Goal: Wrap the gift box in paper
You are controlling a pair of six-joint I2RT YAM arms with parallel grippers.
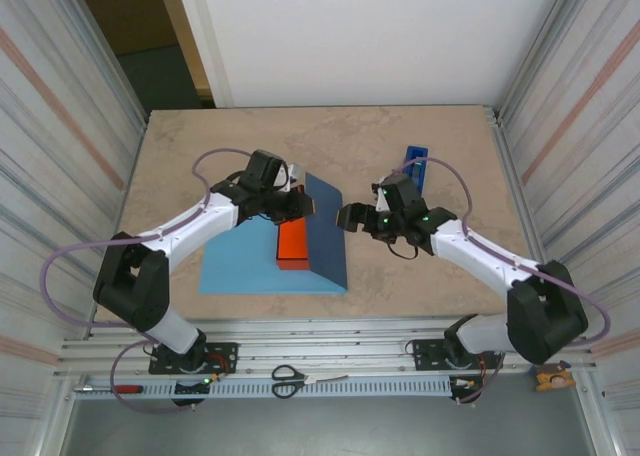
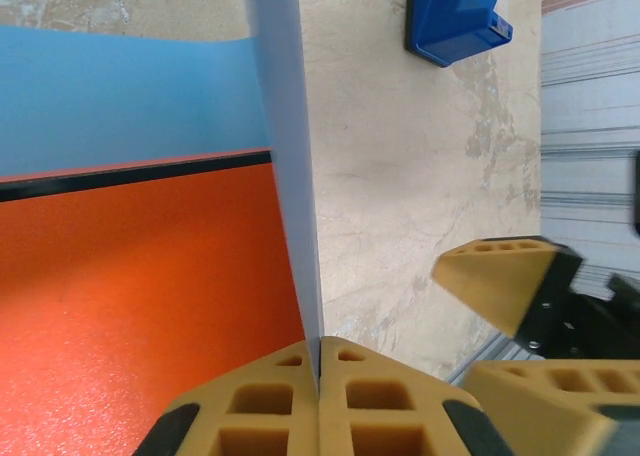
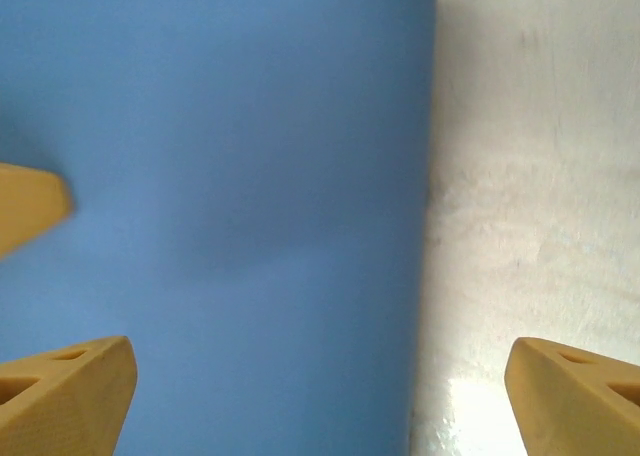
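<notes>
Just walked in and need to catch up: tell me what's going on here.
Two robot arms are wrapping an orange gift box in blue paper. The left gripper is shut on the paper's right edge, holding that flap up beside the box. The right gripper is open, facing the flap's outer side without gripping it. A blue tape dispenser sits untouched farther back.

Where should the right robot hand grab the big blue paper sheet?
Probably the thin upper edge of the raised flap of the large blue paper sheet, near the shut left gripper pinching it. Come from the right, with the open right gripper straddling the edge, because the flap stands up along the orange gift box.
</notes>
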